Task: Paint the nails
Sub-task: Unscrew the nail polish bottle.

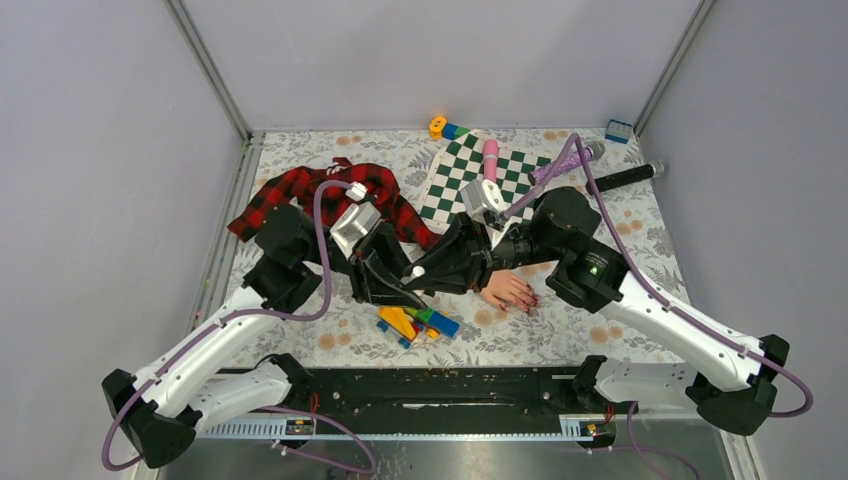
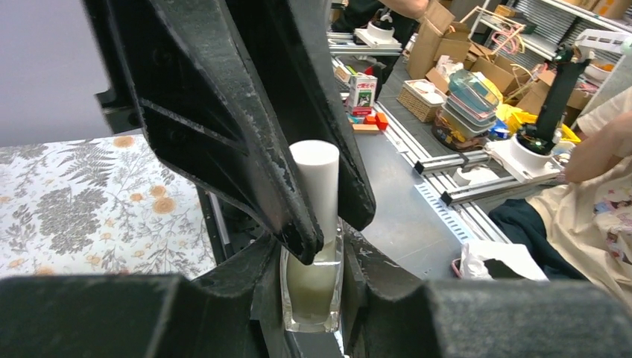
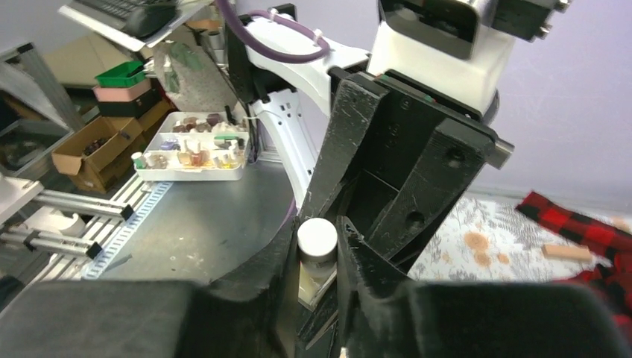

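A pale pink mannequin hand (image 1: 508, 289) lies on the floral table, its dark-red nails (image 1: 528, 304) pointing to the right. Above and left of it my two grippers meet tip to tip. My left gripper (image 2: 311, 277) is shut on the glass body of a small pale bottle (image 2: 311, 291). My right gripper (image 3: 317, 255) is opening around the bottle's white cap (image 3: 317, 237), which stands on the bottle (image 2: 316, 179). From above, the cap (image 1: 417, 271) shows as a white spot between the left gripper (image 1: 405, 283) and the right gripper (image 1: 420, 270).
A red-black plaid shirt (image 1: 310, 195) lies at the back left. A green checked mat (image 1: 465, 172) has a pink item (image 1: 490, 155) on it. Coloured blocks (image 1: 412, 322) lie just below the grippers. A black rod (image 1: 630, 177) and a blue block (image 1: 618, 130) sit at the back right.
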Tool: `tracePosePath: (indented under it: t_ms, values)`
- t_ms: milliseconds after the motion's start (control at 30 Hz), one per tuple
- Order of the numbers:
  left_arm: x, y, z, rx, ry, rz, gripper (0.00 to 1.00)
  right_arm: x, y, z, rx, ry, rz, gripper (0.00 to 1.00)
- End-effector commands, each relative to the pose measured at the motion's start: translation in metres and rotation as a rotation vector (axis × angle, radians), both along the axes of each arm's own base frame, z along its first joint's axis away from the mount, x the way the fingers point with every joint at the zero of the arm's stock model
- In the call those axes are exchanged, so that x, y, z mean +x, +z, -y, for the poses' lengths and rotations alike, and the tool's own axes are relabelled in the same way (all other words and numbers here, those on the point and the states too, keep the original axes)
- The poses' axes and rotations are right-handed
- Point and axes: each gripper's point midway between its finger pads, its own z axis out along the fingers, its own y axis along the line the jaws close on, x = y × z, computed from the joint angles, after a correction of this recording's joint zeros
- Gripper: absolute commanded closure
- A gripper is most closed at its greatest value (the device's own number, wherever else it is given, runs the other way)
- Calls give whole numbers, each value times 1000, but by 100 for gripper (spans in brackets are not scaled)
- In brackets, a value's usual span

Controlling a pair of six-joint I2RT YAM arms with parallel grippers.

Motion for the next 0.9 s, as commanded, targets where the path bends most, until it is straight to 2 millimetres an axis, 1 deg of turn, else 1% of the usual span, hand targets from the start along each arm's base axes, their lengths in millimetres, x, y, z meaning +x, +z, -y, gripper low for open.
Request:
tracePosePath:
  t_ms: [0,33,67,100,133,167,233,300,367,400,467,567,633,700,767,867]
  values:
    - [25,14,1,-58,156,67,100,-40,27,45,51,46,50,58]
    - [30,12,2,-56,190,68,100,-26,27,45,62,-50,41,37]
    - [36,11,3,-59,232,85,100,-13,29,48,77,-142,37,21]
    - [43,9,3,-52,278,91,100,1,30,50,90,-233,24,10]
    - [49,6,3,-42,321,96,100,15,31,55,105,-329,10,4]
    - [56,4,3,-34,371,103,100,30,33,61,122,-427,-8,1]
    - [67,-2,0,-25,450,109,100,58,33,73,149,-608,-48,1]
    - [77,-6,-3,-25,528,111,100,79,31,84,178,-740,-90,0]
    - [93,-12,-7,-19,636,100,100,101,27,93,224,-862,-161,2]
    - [99,-15,-10,-17,681,94,100,111,19,94,237,-912,-204,3]
    - [112,-20,-14,-13,766,72,100,123,10,93,265,-961,-276,8]
    - [123,-27,-16,7,837,41,100,131,0,76,257,-956,-376,16]
    - [128,-32,-15,28,856,27,100,131,-3,61,240,-932,-410,22]
    - [132,-35,-14,43,865,12,100,129,-6,47,225,-911,-424,25]
    - [133,-37,-14,51,870,6,100,126,-4,39,232,-890,-433,28]
    - [135,-38,-15,55,879,6,100,128,-5,30,212,-888,-449,32]
